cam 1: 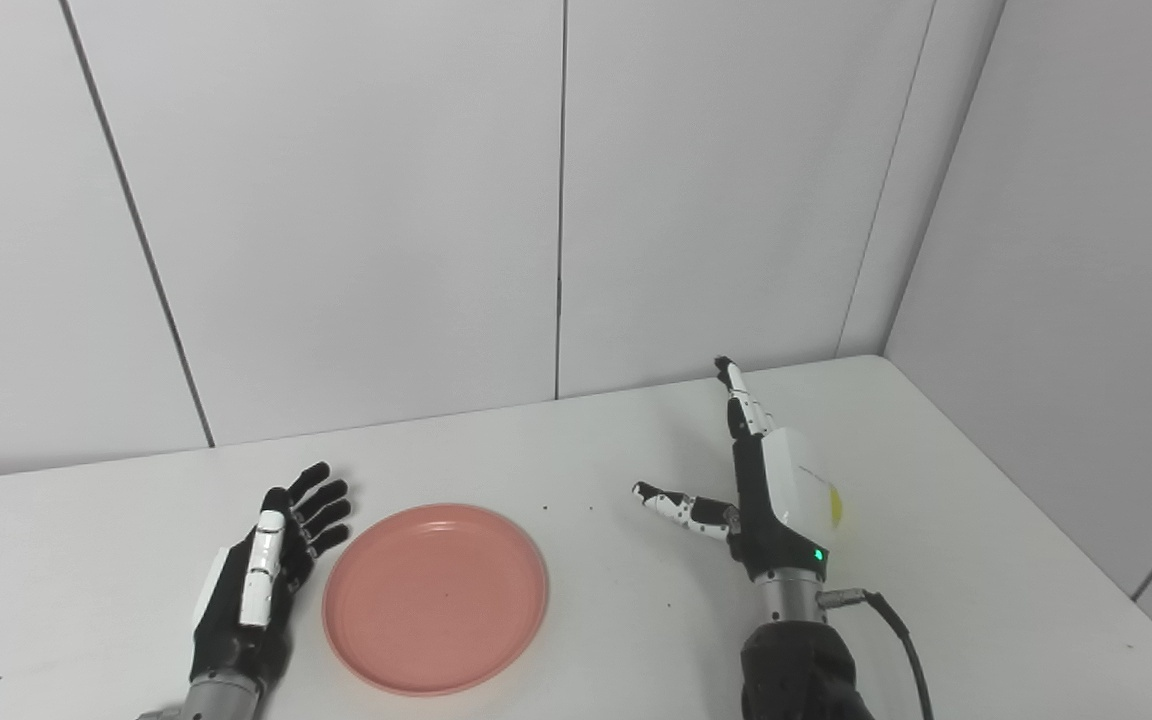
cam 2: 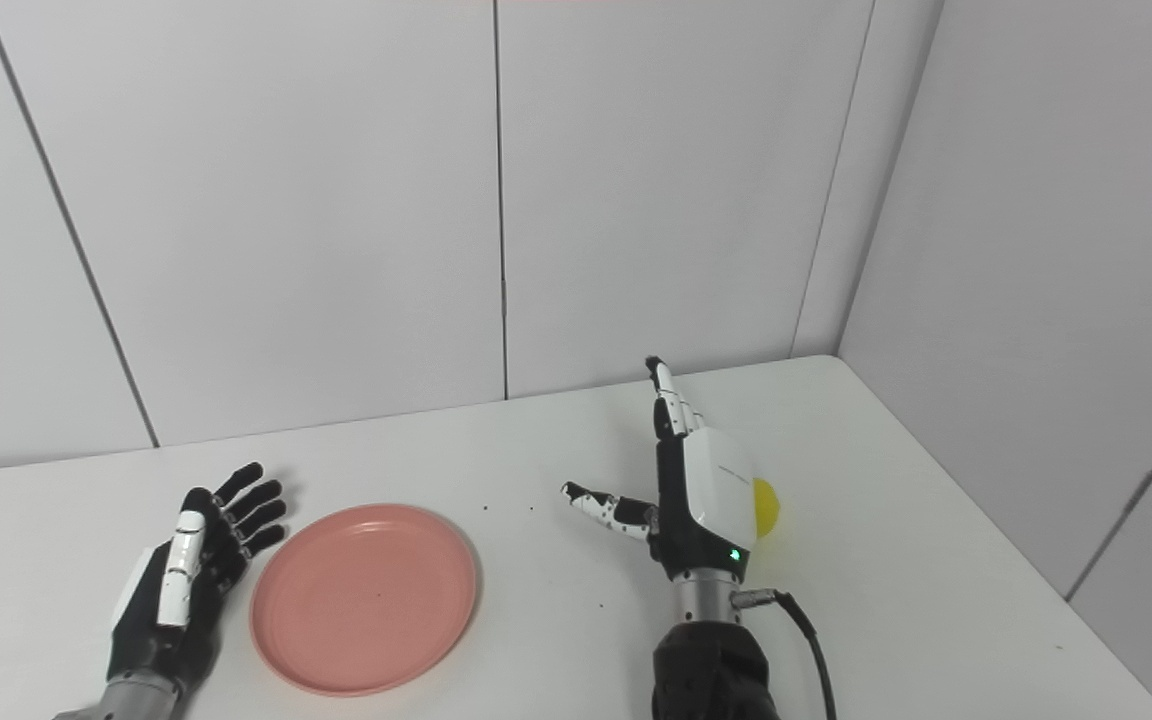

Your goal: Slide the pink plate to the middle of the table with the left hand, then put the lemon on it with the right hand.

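A white tabletop [cam 1: 586, 440] sits in a corner made by plain white walls [cam 1: 356, 200]. The pink plate [cam 1: 435, 597] lies flat on the tabletop. It has nothing on it. I will use the plate to tell where things are.

The left hand [cam 1: 261, 575] is just beside the plate, on the plate's left side. Its fingers [cam 1: 321, 505] are spread apart and point away from the robot. The hand holds nothing. I cannot tell if it touches the plate's rim or is a tiny bit apart from it.

The right hand [cam 2: 691, 490] is on the other side of the plate, well apart from it. It stands up on its edge, with its white back facing right. Its fingers point up and away, and its thumb [cam 2: 601, 508] sticks out toward the plate. This hand is wide open and holds nothing too.

The lemon [cam 2: 766, 506] is on the far side of the right hand from the plate. It is yellow and round. Most of it is hidden behind the hand, so only a small bit peeks out. It sits right next to the hand, but I cannot tell if the two touch.

A black cable [cam 1: 901, 640] comes out of the right wrist and runs down to the bottom edge of the view.

A few tiny dark specks [cam 1: 591, 507] lie on the tabletop to the right of the plate.
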